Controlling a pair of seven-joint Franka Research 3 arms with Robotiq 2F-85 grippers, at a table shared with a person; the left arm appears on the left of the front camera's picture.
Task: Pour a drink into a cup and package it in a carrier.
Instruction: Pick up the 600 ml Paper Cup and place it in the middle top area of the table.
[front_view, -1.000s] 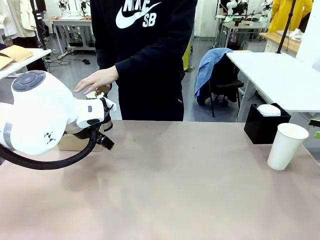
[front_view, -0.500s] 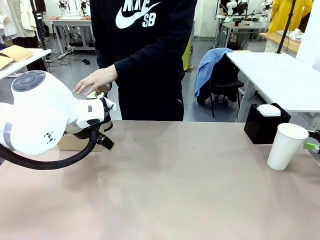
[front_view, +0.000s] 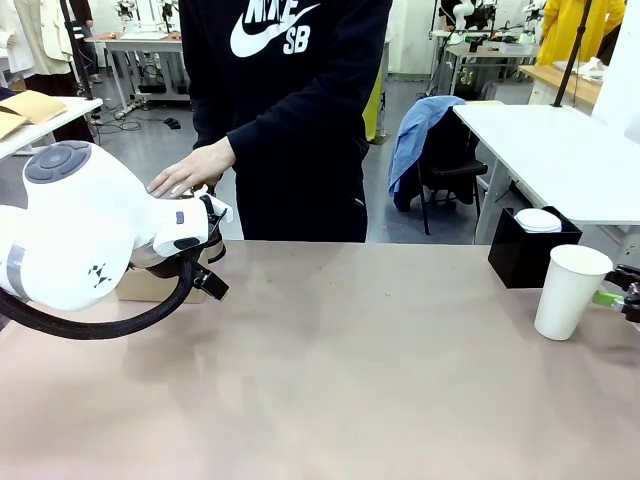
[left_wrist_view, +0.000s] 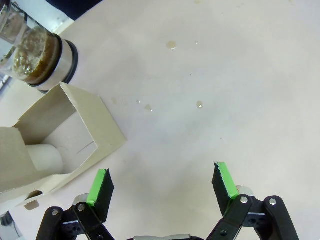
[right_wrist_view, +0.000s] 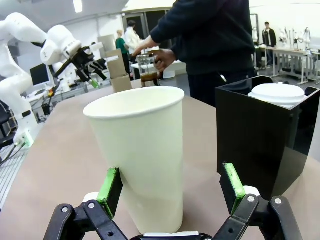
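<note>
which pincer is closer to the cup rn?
Right. The right pincer is open right beside the cup, facing it; the left pincer hangs open far off, by the carrier.

Shows the right gripper (front_view: 622, 298) low at the edge, one green pad just beside a white cup (front_view: 571, 292), with a black box (front_view: 525, 256) behind that cup. Puts the left gripper (front_view: 212, 272) in front of a cardboard carrier (front_view: 140, 287), with a person's hand (front_view: 190, 170) just above its wrist.
</note>
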